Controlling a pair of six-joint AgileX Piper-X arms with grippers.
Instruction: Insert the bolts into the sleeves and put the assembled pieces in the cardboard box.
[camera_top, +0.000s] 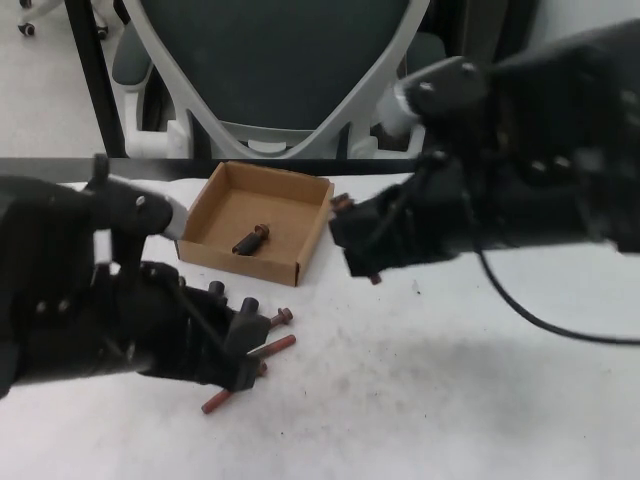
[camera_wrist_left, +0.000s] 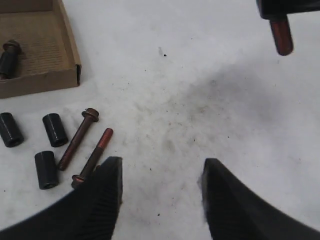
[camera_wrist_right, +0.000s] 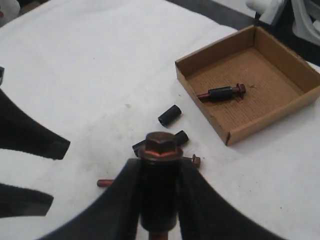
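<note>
One assembled piece lay in cardboard box; three sleeves, two bolts near box. Right gripper clamped one sleeved bolt; left gripper wide apart, empty.

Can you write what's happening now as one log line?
right hand: holds bolt in sleeve | left hand: open, empty | cardboard box: one assembled piece

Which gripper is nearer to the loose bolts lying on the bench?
Left. The left gripper sits open right beside the loose bolts; the right gripper, holding a sleeved bolt, is off by the box corner.
</note>
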